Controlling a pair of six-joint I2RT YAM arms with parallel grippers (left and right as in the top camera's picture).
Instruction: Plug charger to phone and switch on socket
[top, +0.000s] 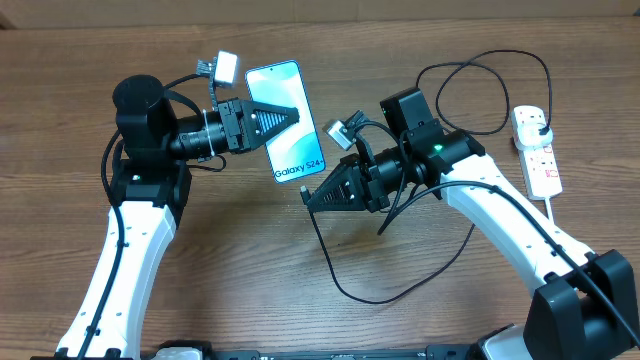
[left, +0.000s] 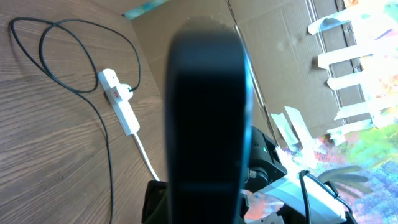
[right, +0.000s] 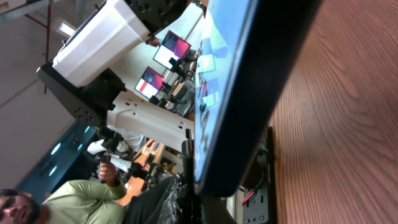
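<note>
Phone (top: 292, 148) in L fingers (top: 272, 121) — long axis toward R fingers (top: 330, 192), pinching charger tip (top: 304, 191).

Robotics lab: desk monitors (right: 173, 45), person (right: 74, 202), cardboard walls (left: 280, 37).

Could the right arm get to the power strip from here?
Probably yes: the power strip lies on its side, only loose cable between. But the right gripper holds the cable's tip at the phone.
</note>
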